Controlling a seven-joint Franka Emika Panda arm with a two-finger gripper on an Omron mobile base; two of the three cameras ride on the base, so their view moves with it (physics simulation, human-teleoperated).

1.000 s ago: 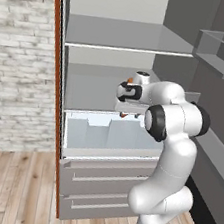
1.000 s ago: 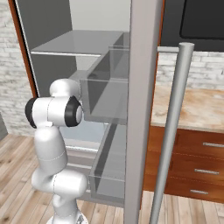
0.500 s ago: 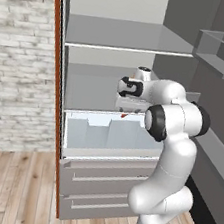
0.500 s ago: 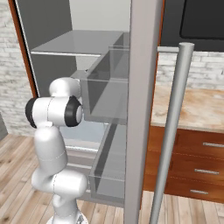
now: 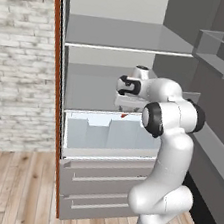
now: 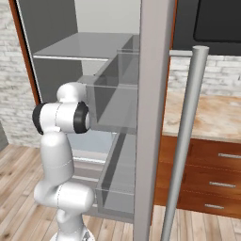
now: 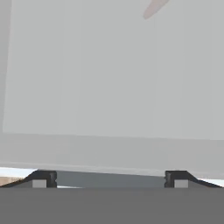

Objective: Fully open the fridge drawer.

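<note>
Since a second ago the gripper (image 5: 121, 101) has edged slightly left above the fridge drawer (image 5: 110, 134). The drawer sits pushed in under the glass shelf (image 5: 127, 36), seemingly closed. Fingertips (image 7: 43, 179) stand wide apart, holding nothing. The drawer's right end is hidden behind the arm.

Fridge drawer (image 5: 106, 133): translucent pale plastic, smooth. Shelves (image 5: 125, 35): clear glass. Floor (image 5: 12, 186): matt wood planks.

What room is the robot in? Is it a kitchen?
Yes, it looks like a kitchen. The robot faces an open fridge with glass shelves and a pale fridge drawer. Beside it stand a stone countertop and wooden drawers.
</note>
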